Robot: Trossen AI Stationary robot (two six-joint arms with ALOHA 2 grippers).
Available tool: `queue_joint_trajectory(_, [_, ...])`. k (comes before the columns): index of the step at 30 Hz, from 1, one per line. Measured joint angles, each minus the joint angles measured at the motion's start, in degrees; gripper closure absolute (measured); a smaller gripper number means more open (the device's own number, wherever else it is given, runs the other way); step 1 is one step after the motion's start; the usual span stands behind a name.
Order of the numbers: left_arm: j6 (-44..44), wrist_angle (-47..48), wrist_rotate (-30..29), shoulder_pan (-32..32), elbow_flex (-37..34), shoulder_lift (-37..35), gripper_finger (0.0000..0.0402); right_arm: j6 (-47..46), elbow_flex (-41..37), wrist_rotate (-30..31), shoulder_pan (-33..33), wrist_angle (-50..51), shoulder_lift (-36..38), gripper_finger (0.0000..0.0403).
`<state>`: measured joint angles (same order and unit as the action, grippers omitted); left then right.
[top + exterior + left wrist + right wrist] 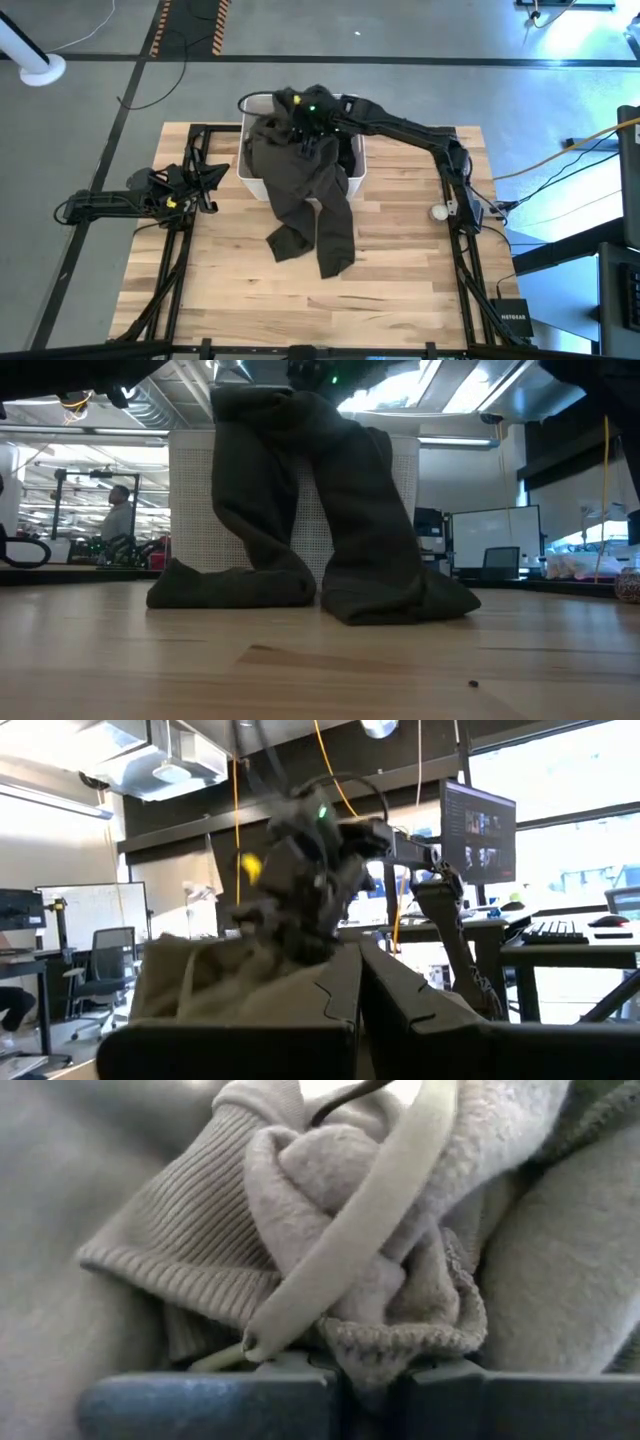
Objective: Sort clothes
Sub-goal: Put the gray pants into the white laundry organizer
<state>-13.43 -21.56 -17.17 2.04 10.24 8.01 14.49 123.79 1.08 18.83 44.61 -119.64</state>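
high: bare tabletop (400, 290) wide around the trousers (305, 195), which hang over the bin (255, 180) rim from right end effector (305, 125) above; left end effector (205, 180) closed, at left edge | low: olive legs pooled on wood | right wrist: fingers clamped on ribbed waistband, drawcord

A white bin (258, 183) stands on the wooden table (400, 270).

Soft matt fleece garment (305, 180); smooth wooden table (400, 270).
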Motion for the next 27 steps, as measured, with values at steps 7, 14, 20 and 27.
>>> queue_joint_trajectory(7, [0.0,0.0,0.0,0.0,0.0,0.0,0.0402,-2.0,0.2,-0.7,0.0,1.8,-6.3,0.0378])
queue_joint_trajectory(14, [0.0,0.0,0.0,0.0,0.0,0.0,0.0402,-4.1,0.3,-1.5,0.1,0.5,-13.2,0.0378])
queue_joint_trajectory(20, [0.0,0.1,0.0,0.0,0.0,0.0,0.0402,-6.7,0.2,-4.2,0.3,-2.6,-16.9,0.0378])
queue_joint_trajectory(27, [-0.2,0.1,0.0,0.0,0.0,0.0,0.0402,-17.6,1.2,-4.9,0.3,-4.6,-17.1,0.0316])
